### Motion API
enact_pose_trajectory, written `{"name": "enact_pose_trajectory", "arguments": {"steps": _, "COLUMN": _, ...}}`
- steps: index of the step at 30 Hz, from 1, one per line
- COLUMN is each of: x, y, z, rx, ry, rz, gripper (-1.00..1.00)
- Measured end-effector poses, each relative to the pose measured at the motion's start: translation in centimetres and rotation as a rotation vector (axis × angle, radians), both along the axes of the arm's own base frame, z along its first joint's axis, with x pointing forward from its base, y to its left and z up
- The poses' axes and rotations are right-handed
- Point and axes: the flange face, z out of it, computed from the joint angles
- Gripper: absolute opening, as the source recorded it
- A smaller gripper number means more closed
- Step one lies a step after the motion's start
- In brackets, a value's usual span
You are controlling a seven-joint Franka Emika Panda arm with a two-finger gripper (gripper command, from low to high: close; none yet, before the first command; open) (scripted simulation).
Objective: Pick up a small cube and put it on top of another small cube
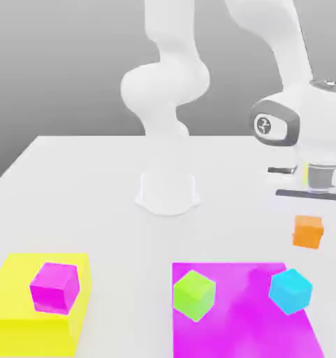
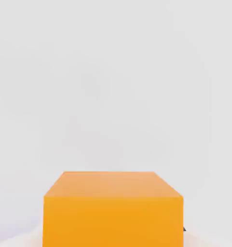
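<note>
Seeing hand (image 1: 309,210) closed, gripping small plain orange cube (image 1: 308,231) by opposite flat sides, hanging above white bench (image 1: 72,182), well apart from plain magenta-pink cube (image 1: 54,287) on yellow block (image 1: 10,294). Judging orange cube light, rigid, smooth; centred grip safest.

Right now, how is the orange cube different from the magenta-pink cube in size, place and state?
The orange cube is about the same size as the magenta-pink cube. The orange cube is at the exterior view's right, just below the hand; the magenta-pink cube is at the left, far from it. The orange cube has white table around it, while the magenta-pink cube stands on a yellow square. Both are plain, single-coloured cubes.
</note>
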Motion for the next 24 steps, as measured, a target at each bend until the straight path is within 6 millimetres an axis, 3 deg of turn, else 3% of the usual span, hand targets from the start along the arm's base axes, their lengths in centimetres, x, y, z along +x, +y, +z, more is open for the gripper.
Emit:
{"name": "enact_pose_trajectory", "arguments": {"steps": 7, "x": 10.0, "y": -11.4, "z": 4.6, "rx": -0.015, "ry": -0.019, "rz": -0.029, "gripper": -1.0}}
{"name": "enact_pose_trajectory", "arguments": {"steps": 12, "x": 14.3, "y": -23.4, "z": 8.1, "rx": -0.027, "ry": -0.027, "rz": -0.074, "gripper": -1.0}}
{"name": "enact_pose_trajectory", "arguments": {"steps": 17, "x": 15.1, "y": -35.6, "z": 11.9, "rx": -0.037, "ry": -0.031, "rz": -0.101, "gripper": -1.0}}
{"name": "enact_pose_trajectory", "arguments": {"steps": 19, "x": 13.3, "y": -40.9, "z": 12.0, "rx": -0.042, "ry": 0.001, "rz": -0.118, "gripper": -1.0}}
{"name": "enact_pose_trajectory", "arguments": {"steps": 21, "x": 11.8, "y": -42.7, "z": 10.0, "rx": -0.042, "ry": 0.042, "rz": -0.113, "gripper": -1.0}}
{"name": "enact_pose_trajectory", "arguments": {"steps": 24, "x": 11.6, "y": -42.6, "z": 5.5, "rx": -0.04, "ry": 0.053, "rz": -0.097, "gripper": -1.0}}
